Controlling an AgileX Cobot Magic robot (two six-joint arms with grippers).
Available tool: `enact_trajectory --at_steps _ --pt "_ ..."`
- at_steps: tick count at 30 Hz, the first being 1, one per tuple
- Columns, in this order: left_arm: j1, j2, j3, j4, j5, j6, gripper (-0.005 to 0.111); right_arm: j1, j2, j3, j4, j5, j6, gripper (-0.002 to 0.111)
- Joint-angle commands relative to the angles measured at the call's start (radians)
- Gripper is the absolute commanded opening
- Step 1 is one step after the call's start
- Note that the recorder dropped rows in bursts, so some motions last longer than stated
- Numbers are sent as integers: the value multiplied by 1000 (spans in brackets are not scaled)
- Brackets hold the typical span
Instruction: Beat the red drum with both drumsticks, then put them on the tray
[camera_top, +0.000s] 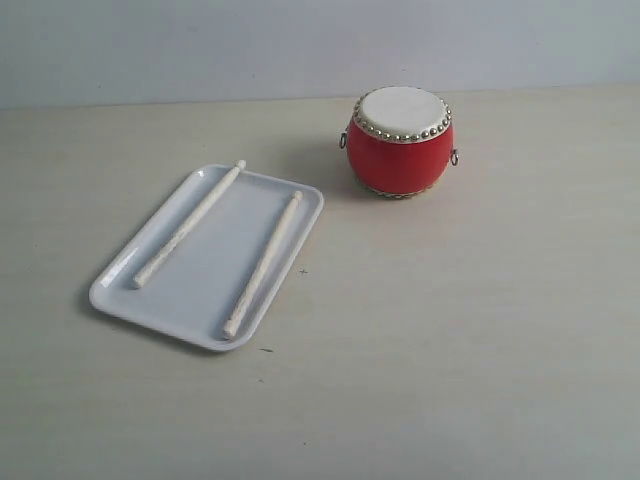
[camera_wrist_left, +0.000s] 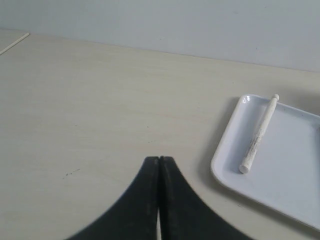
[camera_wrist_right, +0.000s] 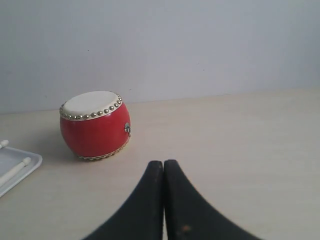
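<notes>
**Exterior view.** The tray (camera_top: 215, 268) lies on the table (camera_top: 450, 340), on the left of the scene, set at a slant. Both sticks lie in it, apart and roughly parallel along its length. Stick A (camera_top: 190, 224) is on the side away from the drum, and its ball tip reaches the far rim. Stick B (camera_top: 264, 263) is on the side nearer the drum, with its butt at the near rim. The drum (camera_top: 400, 140) stands upright on the table, skin side up, beyond the tray's far right corner and clear of it. No gripper shows here.

**Left wrist view.** The left gripper (camera_wrist_left: 158, 160) hangs over bare table with its two dark fingers pressed together and nothing between them. The tray (camera_wrist_left: 227, 167) lies off to one side, with stick A (camera_wrist_left: 259, 134) in it, ball tip on the rim.

**Right wrist view.** The right gripper (camera_wrist_right: 163, 163) is likewise closed and empty, over bare table. The drum (camera_wrist_right: 95, 125) stands ahead of it, before the pale wall (camera_wrist_right: 200, 45). One corner of the tray (camera_wrist_right: 36, 162) shows at the frame edge, near the drum but not touching it, with the tip end of stick B (camera_wrist_right: 15, 171) in it.
</notes>
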Motion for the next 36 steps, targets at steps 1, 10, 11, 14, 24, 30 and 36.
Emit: enact_trajectory --at_steps 1,10,11,14,24,30,36 --pt "3 -7 1 -3 -6 -1 0 -5 -5 2 0 -4 2 0" --pt "3 -7 1 -3 -6 -1 0 -5 -5 20 0 -4 2 0" --pt "3 -7 1 -3 -6 -1 0 -5 -5 20 0 7 2 0" --pt "3 -7 1 -1 -6 -1 0 -5 -5 20 1 17 2 0" --pt "3 -7 1 -1 -6 -1 0 -5 -5 20 1 17 2 0" --pt "3 -7 1 -1 -6 1 0 -5 -5 20 1 17 2 0" --pt "3 -7 1 -1 -6 1 0 -5 -5 20 4 17 2 0"
